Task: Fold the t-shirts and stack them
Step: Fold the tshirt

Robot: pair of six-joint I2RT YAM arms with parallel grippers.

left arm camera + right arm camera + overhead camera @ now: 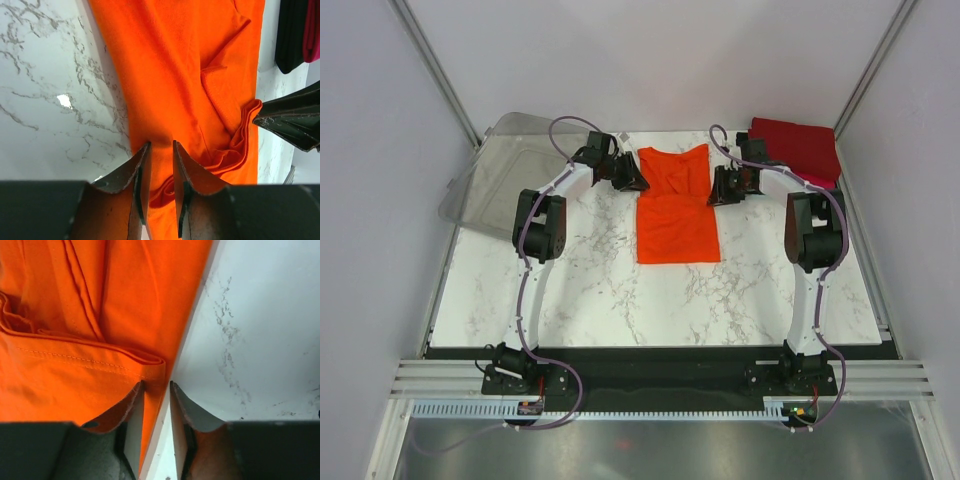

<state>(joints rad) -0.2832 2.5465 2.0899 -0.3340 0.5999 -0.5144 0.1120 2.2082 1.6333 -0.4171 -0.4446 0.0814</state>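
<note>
A bright orange t-shirt point(677, 210) lies flat mid-table, folded into a long strip. My left gripper point(630, 180) sits at the strip's left edge, near the top. In the left wrist view its jaws point(161, 144) stand apart over a wrinkle of orange cloth point(180, 75). My right gripper point(723, 190) is at the opposite edge. Its jaws point(156, 383) straddle the shirt's right border, with a folded hem point(90, 357) just ahead of the tips. A dark red folded shirt point(800, 145) tops a stack at the back right. Black point(289, 35) and pinkish-red point(311, 30) folded shirts show in the left wrist view.
A clear plastic bin point(505, 175) overhangs the table's back left corner. White marble tabletop point(590, 290) lies in front of the shirt. Grey walls close in both sides.
</note>
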